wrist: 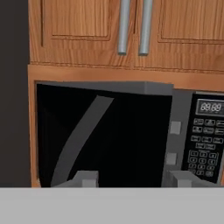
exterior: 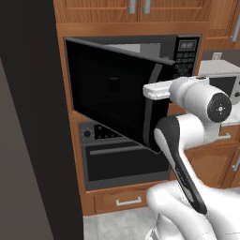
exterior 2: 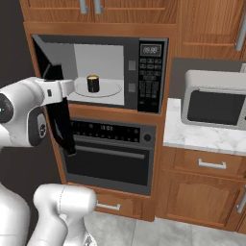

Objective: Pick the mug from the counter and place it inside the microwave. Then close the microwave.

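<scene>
Mug (exterior 2: 92,83) sits on turntable; microwave door (exterior: 112,91) stands ajar directly ahead of gripper (wrist: 133,179), fingers spread, holding nothing.

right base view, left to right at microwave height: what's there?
White robot arm → open dark glass microwave door → small black mug with tan top on the turntable → black keypad → light-grey box oven on the white marble counter.

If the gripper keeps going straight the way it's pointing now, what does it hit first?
Most likely the microwave's dark glass door, which stands half open right ahead of the gripper in the hand view. Depth is hard to judge, but nothing else lies between.
</scene>
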Controlling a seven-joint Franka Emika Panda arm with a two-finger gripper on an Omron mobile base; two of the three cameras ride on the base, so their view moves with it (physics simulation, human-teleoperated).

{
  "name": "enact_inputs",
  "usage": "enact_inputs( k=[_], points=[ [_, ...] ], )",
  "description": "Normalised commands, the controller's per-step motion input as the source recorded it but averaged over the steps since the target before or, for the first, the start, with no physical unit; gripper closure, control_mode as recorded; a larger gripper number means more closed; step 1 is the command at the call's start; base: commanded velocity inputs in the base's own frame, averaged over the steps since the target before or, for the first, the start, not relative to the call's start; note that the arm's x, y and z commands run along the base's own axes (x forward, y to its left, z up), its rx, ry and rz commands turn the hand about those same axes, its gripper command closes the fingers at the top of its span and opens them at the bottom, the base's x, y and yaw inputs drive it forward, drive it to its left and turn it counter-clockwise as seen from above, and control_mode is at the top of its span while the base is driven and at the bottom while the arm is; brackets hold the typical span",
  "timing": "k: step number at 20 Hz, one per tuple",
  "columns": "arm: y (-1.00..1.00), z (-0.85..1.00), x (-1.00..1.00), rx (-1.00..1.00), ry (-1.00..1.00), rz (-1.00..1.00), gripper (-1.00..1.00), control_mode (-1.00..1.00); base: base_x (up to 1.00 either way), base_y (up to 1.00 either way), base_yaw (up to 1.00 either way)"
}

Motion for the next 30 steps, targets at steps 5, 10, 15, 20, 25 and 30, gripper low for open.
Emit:
enact_inputs(
  k=[5, 10, 15, 20, 25, 30],
  points=[
    [0.0, 0.0, 0.52, 0.0, 0.1, 0.01, -1.0, -1.0, 0.0, 0.0, 0.0],
    [0.0, 0.0, 0.48, 0.0, 0.11, 0.0, -1.0, -1.0, 0.0, 0.0, 0.0],
    [-0.01, 0.0, 0.43, 0.0, 0.1, 0.0, -1.0, -1.0, 0.0, 0.0, 0.0],
    [0.0, 0.0, 0.4, 0.0, 0.05, 0.0, -1.0, -1.0, 0.0, 0.0, 0.0],
    [0.0, 0.0, 0.43, 0.0, 0.0, 0.0, -1.0, -1.0, 0.0, 0.0, 0.0],
    [0.0, 0.0, 0.54, 0.0, 0.0, 0.0, -1.0, -1.0, 0.0, 0.0, 0.0]
  ],
)
